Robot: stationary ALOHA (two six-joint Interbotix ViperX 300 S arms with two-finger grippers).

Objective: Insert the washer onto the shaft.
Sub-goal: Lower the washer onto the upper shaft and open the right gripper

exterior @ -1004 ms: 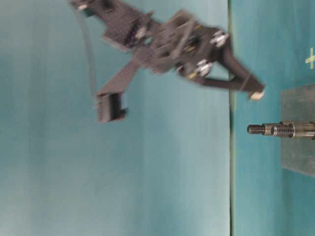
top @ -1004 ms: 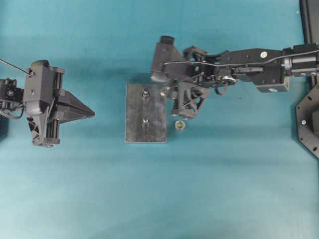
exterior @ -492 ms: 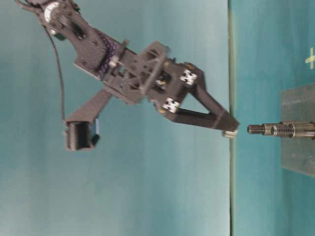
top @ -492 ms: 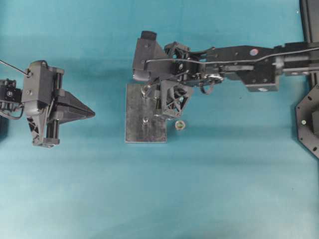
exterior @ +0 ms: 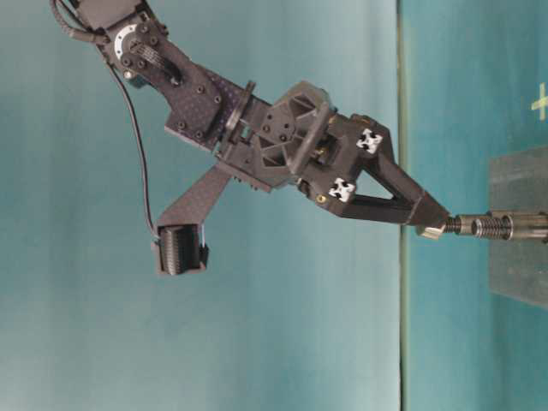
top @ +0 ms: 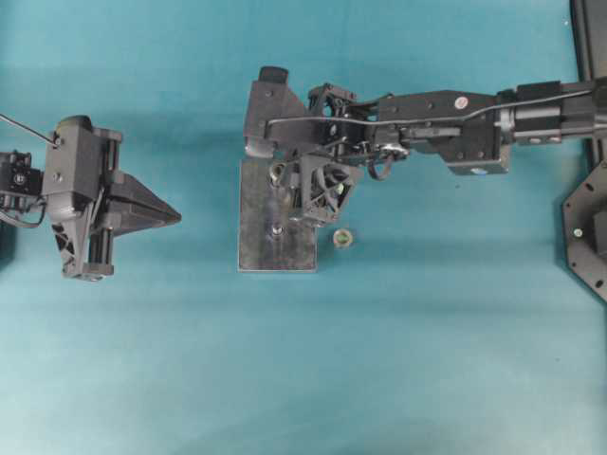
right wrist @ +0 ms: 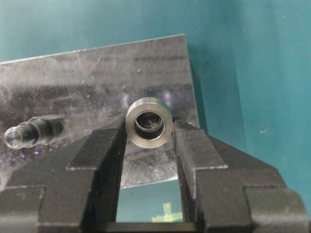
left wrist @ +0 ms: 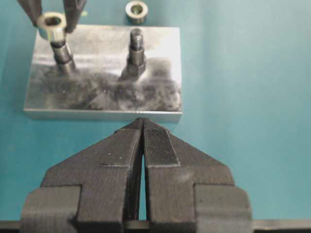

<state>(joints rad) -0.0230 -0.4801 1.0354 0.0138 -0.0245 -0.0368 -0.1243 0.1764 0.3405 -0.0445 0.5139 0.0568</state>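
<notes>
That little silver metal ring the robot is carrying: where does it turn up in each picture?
Overhead: the small silver metal ring sits over the far shaft, at the plate's top edge.
Table-level: it is at the tip of the right fingers, meeting the shaft's end.
Left wrist: top left, on the left shaft.
Right wrist: centre, between both fingers.
Shared landmark: the grey steel plate with two shafts.

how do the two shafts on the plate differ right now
The shaft under the right gripper has the washer at its tip, pinched between that gripper's fingers; the other shaft is bare. The first sits near the metal plate's edge by the gripper fingers; the second stands nearer the loose ring on the table. Both stand upright and look alike.
</notes>
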